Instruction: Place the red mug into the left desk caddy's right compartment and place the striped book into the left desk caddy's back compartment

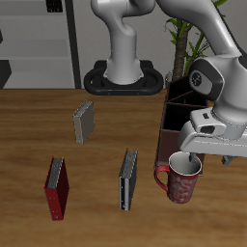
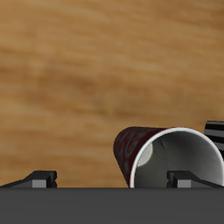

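- A wooden table [image 1: 39,125] with warm brown grain fills most of the exterior view and spreads out beneath the end effector; the wrist view shows the same grain.
- Behind the end effector, past the table's back edge, stands a pale shelving unit [image 1: 39,39] with dark gaps between its shelves.
- A green leafy plant [image 1: 185,37] rises behind the end effector.
- Lighting is even and soft.
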Robot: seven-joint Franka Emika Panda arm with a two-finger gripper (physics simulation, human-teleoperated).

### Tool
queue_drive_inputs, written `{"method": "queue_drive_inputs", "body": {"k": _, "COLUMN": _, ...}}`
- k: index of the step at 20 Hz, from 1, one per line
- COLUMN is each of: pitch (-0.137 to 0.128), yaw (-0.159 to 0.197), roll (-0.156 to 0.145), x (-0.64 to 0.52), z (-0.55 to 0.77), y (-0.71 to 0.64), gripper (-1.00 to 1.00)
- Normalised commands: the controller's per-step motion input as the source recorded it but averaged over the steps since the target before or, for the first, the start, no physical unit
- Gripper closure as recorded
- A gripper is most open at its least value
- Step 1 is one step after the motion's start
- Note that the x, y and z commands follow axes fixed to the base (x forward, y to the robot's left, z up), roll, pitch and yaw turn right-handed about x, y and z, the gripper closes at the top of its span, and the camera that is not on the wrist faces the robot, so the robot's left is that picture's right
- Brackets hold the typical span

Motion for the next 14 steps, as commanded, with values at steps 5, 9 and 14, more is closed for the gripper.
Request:
{"method": "queue_drive_inputs", "body": {"k": 5, "pitch": 0.063, "yaw": -0.025, "roll": -0.004, "x": 0.09, "z": -0.52, "y": -0.09, "gripper": -1.00}}
{"method": "queue_drive_inputs", "body": {"k": 9, "pitch": 0.096, "yaw": -0.038, "roll": -0.006, "x": 0.12, "z": -0.55, "y": -0.15, "gripper": 1.00}}
{"method": "queue_drive_inputs", "body": {"k": 14, "pitch": 0.021, "yaw": -0.007, "roll": -0.018, "x": 0.00, "z": -0.17, "y": -0.18, "gripper": 1.00}}
